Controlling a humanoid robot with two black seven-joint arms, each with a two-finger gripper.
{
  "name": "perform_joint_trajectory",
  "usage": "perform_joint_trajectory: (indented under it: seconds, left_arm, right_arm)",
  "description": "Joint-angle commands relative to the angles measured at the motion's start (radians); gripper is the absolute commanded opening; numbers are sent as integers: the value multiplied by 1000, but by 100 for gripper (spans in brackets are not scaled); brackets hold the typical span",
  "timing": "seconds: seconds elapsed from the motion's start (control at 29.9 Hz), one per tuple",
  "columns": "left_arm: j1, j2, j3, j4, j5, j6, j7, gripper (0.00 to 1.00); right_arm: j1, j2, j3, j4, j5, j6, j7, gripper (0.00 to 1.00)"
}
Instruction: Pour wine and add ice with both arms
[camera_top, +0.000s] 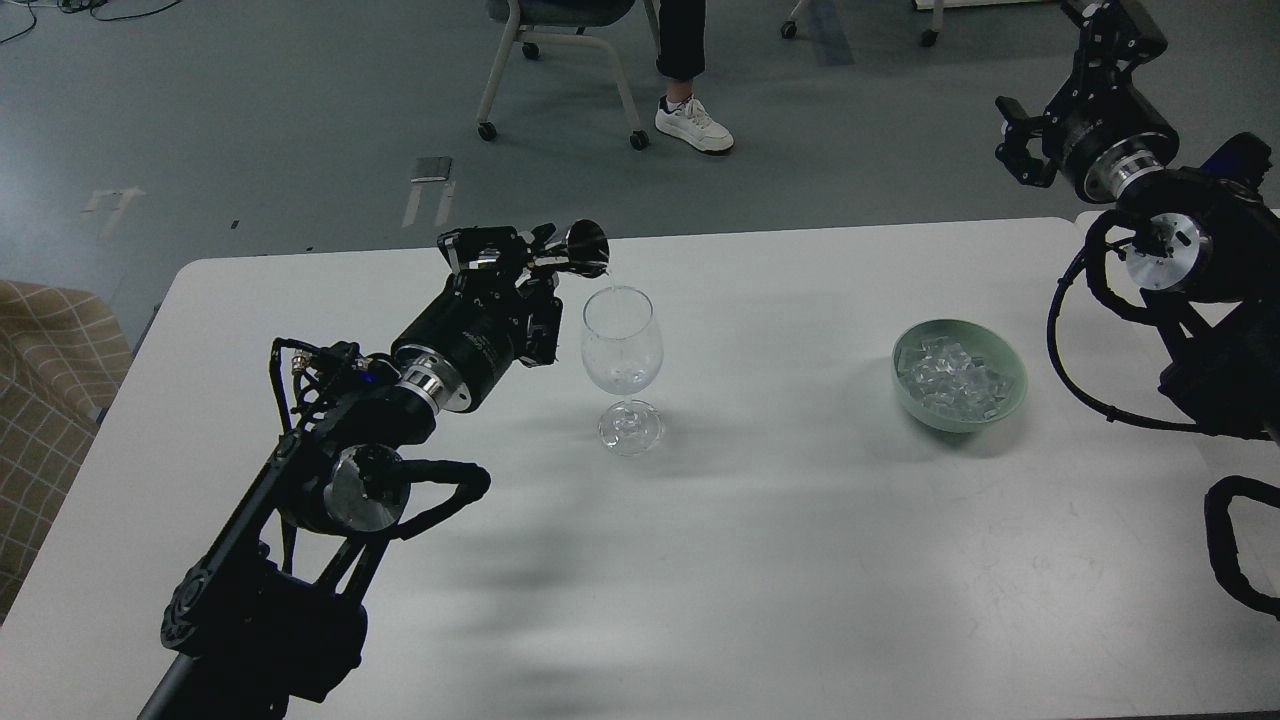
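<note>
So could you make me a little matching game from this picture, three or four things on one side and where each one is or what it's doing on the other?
Things:
1. wine glass
2. green bowl
3. metal cup
4. right gripper

States:
A. tilted over a rim, a thin stream running out
B. raised beyond the table's far right corner, holding nothing
C. upright near the table's middle, nearly empty
D. full of ice

Pairs: 1-C, 2-D, 3-A, 4-B. The left gripper holds the cup.
</note>
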Motion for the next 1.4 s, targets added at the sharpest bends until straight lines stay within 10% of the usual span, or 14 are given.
perform_joint_trajectory:
  seconds: [0.0,1.37]
  left_arm:
    - [5,0,0,-1,55,-11,0,0]
    - [-29,0,38,-9,266,-21,-27,0]
  right_arm:
    - [0,0,0,1,0,0,0,100]
    - [0,-2,2,2,0,0,0,100]
